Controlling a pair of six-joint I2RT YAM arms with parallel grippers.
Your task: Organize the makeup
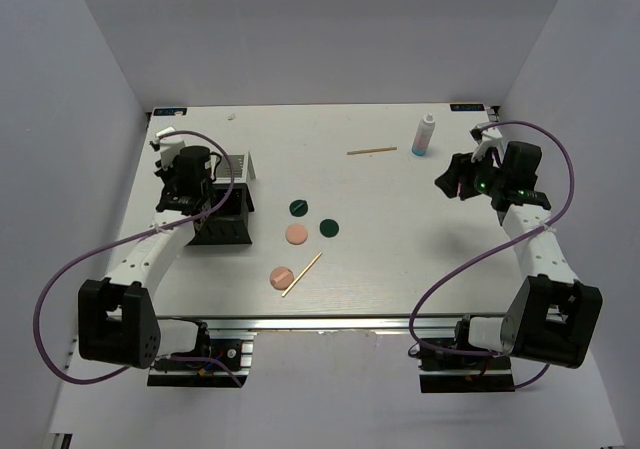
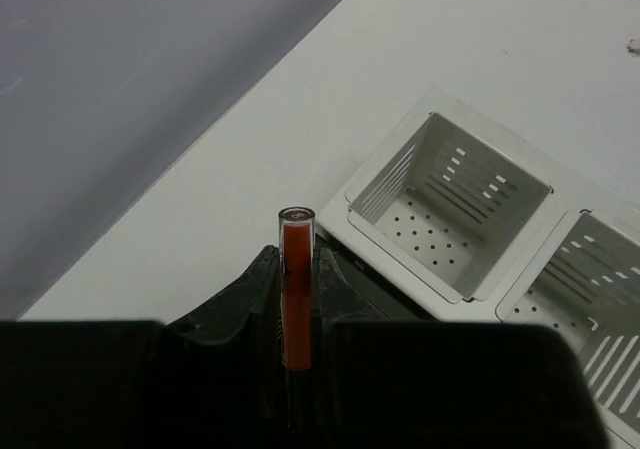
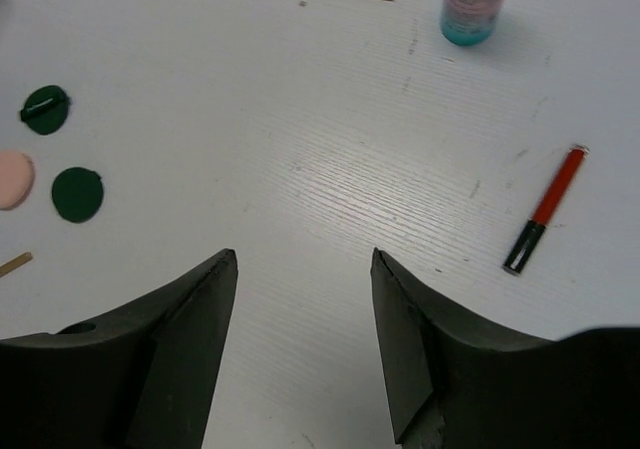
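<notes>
We're pinching a red stick (image 2: 296, 309) lengthwise in left gripper (image 2: 296, 261) jaws, likely for dropping into organizer bin (image 2: 400, 184); right gripper (image 3: 304, 259) jaws spread, hovering near second stick (image 3: 545, 212).

The left arm (image 1: 150, 254) reaches from 7 o'clock to 9 o'clock of the tabletop (image 1: 400, 259), its pincer (image 2: 296, 261) clamped on a thin red stick (image 2: 296, 309). The right arm (image 1: 535, 244) stretches from 5 toward 2 o'clock, its pincer (image 3: 305, 264) gaping wide, holding nothing.
</notes>
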